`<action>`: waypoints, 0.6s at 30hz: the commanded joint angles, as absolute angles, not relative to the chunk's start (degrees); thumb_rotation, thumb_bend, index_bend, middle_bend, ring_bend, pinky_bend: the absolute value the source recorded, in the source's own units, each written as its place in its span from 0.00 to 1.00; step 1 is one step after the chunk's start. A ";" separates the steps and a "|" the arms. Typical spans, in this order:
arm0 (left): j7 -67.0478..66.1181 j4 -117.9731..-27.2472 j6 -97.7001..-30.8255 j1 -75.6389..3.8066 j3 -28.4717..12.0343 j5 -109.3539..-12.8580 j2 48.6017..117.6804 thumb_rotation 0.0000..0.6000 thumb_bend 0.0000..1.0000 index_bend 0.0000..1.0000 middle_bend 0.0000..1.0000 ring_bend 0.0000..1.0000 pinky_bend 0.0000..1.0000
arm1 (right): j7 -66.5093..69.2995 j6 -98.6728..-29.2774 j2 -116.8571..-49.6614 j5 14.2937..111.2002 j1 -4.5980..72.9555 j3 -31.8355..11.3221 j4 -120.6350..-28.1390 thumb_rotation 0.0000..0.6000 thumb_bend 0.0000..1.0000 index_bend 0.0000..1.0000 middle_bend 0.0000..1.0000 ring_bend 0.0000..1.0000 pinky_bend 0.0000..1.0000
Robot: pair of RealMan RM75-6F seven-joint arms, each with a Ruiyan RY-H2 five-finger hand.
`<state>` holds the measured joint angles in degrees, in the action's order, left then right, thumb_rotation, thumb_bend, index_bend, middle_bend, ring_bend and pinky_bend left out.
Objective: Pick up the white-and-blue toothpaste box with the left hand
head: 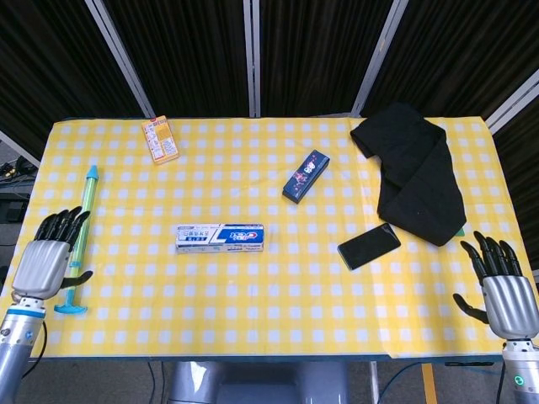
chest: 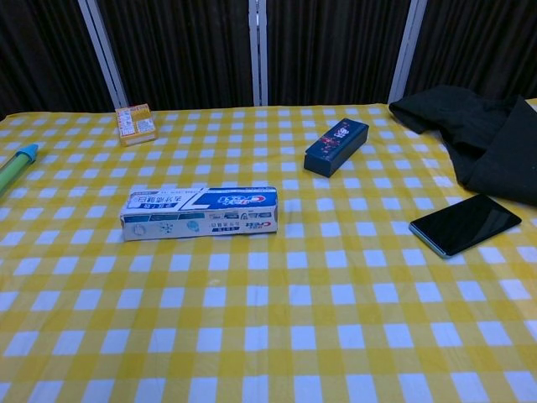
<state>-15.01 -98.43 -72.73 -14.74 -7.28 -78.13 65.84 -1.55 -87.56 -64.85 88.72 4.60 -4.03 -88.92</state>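
Note:
The white-and-blue toothpaste box (head: 220,237) lies flat on the yellow checked table, left of centre; the chest view shows the toothpaste box (chest: 200,212) lengthwise with nothing on it. My left hand (head: 50,257) is over the table's left edge, fingers spread and empty, well left of the box and above the lower end of a long green-and-blue tube. My right hand (head: 503,289) hovers off the right front corner, fingers apart, holding nothing. Neither hand appears in the chest view.
A green-and-blue tube (head: 80,231) lies along the left edge. An orange packet (head: 159,139) sits far left, a dark blue box (head: 306,175) past centre, a black phone (head: 369,246) and a black cloth (head: 414,171) to the right.

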 commanded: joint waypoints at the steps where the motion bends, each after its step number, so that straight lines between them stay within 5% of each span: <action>1: -17.71 -100.18 -63.72 -21.46 -11.41 -70.92 66.05 1.00 0.03 0.06 0.00 0.00 0.12 | -0.22 -87.49 -64.30 88.20 4.55 -4.30 -89.13 1.00 0.08 0.16 0.00 0.00 0.02; 8: -24.34 -100.96 -51.30 -33.15 -16.23 -57.60 66.69 1.00 0.10 0.14 0.00 0.04 0.18 | 3.82 -86.79 -62.98 87.00 4.56 -4.78 -89.71 1.00 0.08 0.17 0.00 0.00 0.02; 18: -38.75 -96.38 -46.75 -50.00 -15.31 -31.53 74.87 1.00 0.10 0.21 0.02 0.10 0.22 | 8.36 -86.61 -61.36 87.07 4.55 -4.93 -89.79 1.00 0.08 0.19 0.00 0.00 0.02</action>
<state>-33.47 -98.59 -48.78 -43.66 -15.73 -39.71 71.35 7.93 -86.62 -61.63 87.05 4.57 -4.89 -89.78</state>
